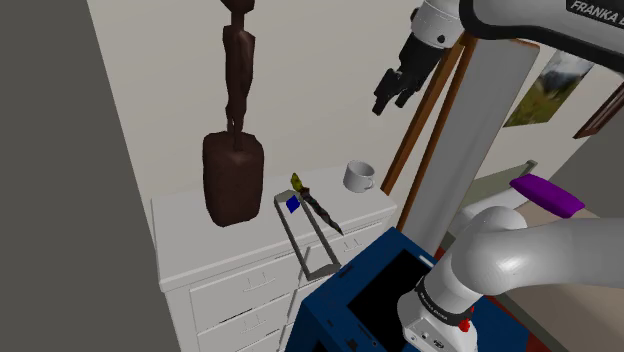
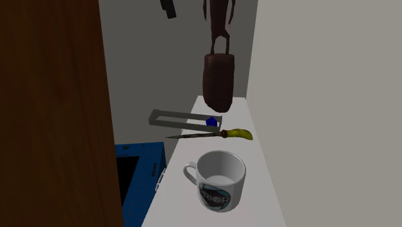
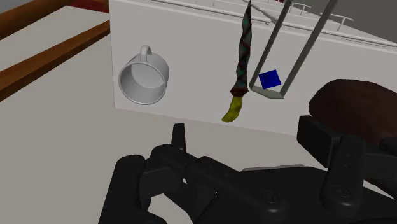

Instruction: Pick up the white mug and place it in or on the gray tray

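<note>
A white mug (image 1: pixel 359 177) (image 2: pixel 219 177) (image 3: pixel 145 77) stands upright on the white dresser top (image 1: pixel 200 235), near the end by the wooden easel. A narrow gray tray (image 1: pixel 292 238) (image 2: pixel 183 118) (image 3: pixel 272 94) lies across the top and overhangs the dresser's front edge; a small blue cube (image 1: pixel 292 203) (image 2: pixel 210 121) (image 3: pixel 270 79) sits in it. Between mug and tray lies a knife (image 1: pixel 320 208) (image 2: pixel 212 134) (image 3: pixel 242 63) with a yellow handle. My black gripper (image 1: pixel 393 103) (image 3: pixel 247 135) hangs open and empty high above the mug.
A tall dark brown sculpture (image 1: pixel 233 170) (image 2: pixel 219 77) (image 3: pixel 356 108) stands on the dresser beyond the tray. A wooden easel (image 1: pixel 430 110) leans beside the mug's end. The blue stand (image 1: pixel 370 290) sits in front of the dresser. A brown wooden panel (image 2: pixel 51 109) fills the second exterior view's left.
</note>
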